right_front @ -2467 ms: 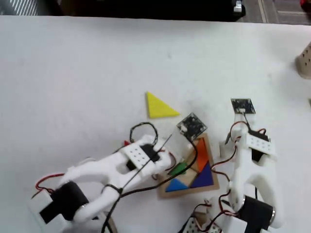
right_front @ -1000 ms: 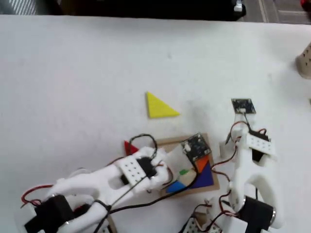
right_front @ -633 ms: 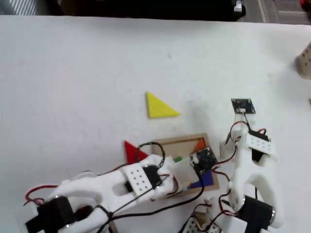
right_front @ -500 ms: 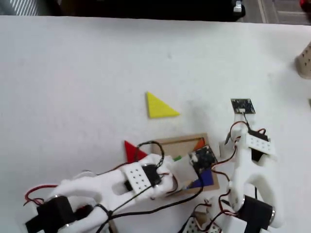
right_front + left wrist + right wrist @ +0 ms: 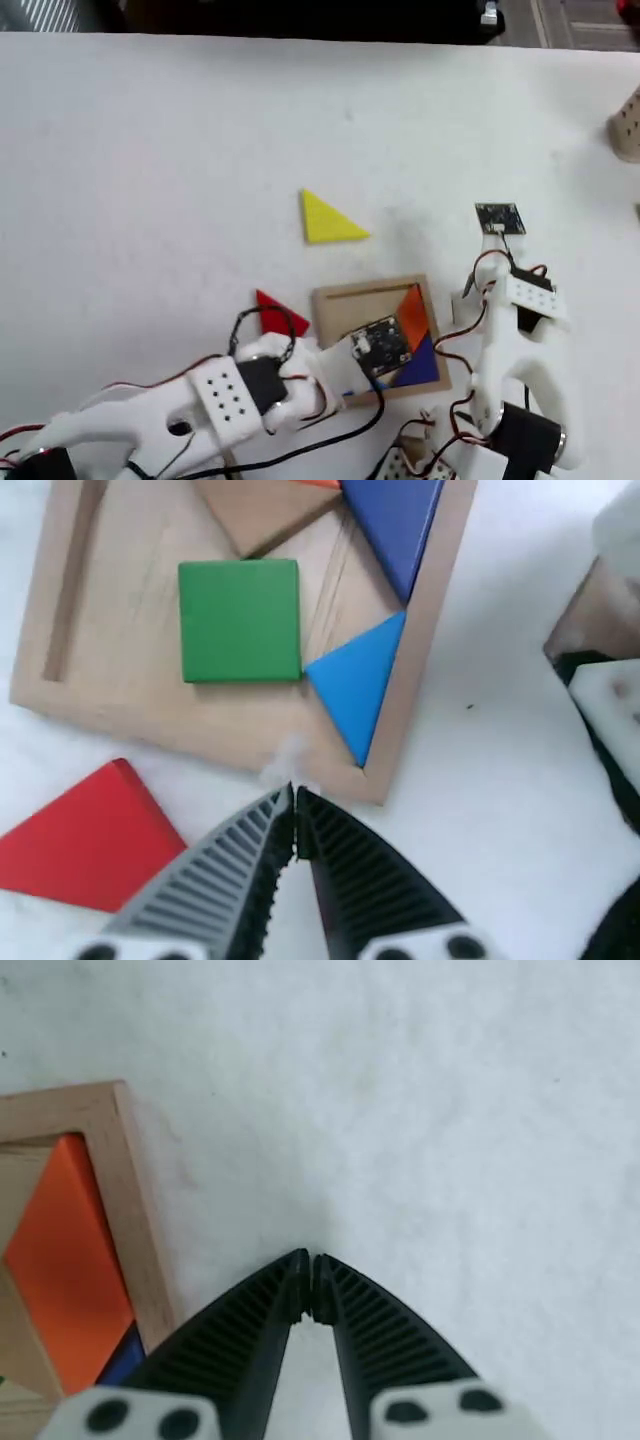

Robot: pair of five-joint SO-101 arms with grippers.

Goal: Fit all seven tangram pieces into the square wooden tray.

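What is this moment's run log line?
left gripper: shut, empty, beside wooden tray | right gripper: shut, empty | loose: red triangle, yellow triangle

Left pincer (image 5: 293, 825) sits over the counter (image 5: 500, 810) just outside the rim of the tray (image 5: 422, 660). Ahead of it, inside the tray, a square piece (image 5: 240, 620) lies just beside a small triangle (image 5: 360, 685). A loose triangle (image 5: 85, 830) lies on the counter beside the pincer. Right pincer (image 5: 310, 1285) sits off another side.

High view: left arm (image 5: 225, 400) covers one corner of the tray (image 5: 365, 288) and part of the red triangle (image 5: 270, 303). Left wrist view: dark blue triangle (image 5: 395, 520) cut off at edge.
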